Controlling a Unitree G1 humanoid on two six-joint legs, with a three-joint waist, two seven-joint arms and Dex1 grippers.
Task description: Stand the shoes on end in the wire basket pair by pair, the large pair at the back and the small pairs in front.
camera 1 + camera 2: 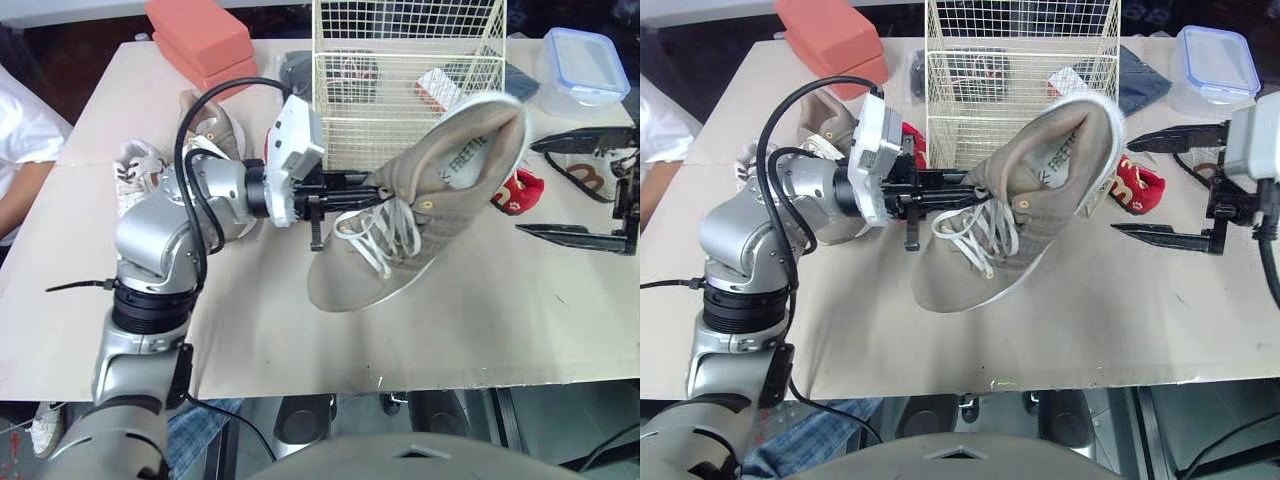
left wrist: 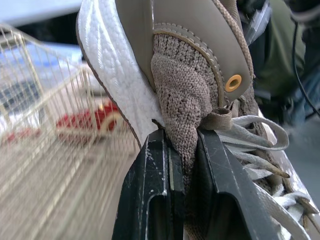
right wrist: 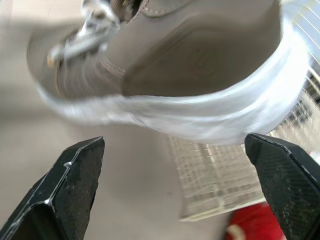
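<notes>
My left gripper (image 1: pixel 362 186) is shut on the knit collar by the tongue of a large tan sneaker (image 1: pixel 430 200). It holds the sneaker tilted, heel up, just in front of the cream wire basket (image 1: pixel 400 60). The left wrist view shows the fingers (image 2: pixel 150 200) pinching the knit fabric (image 2: pixel 180 100). My right gripper (image 1: pixel 1127 187) stands open at the right, its tips near the sneaker's heel, and the sneaker (image 3: pixel 200 65) lies ahead of it in the right wrist view. A small red shoe (image 1: pixel 518 190) lies between them. Another tan sneaker (image 1: pixel 210 125) and a small white shoe (image 1: pixel 135 165) lie at the left.
A red box (image 1: pixel 200 40) sits at the back left and a lidded plastic container (image 1: pixel 585 65) at the back right. Dark items (image 1: pixel 295 68) lie behind the basket. A person's white sleeve (image 1: pixel 20 140) is at the table's left edge.
</notes>
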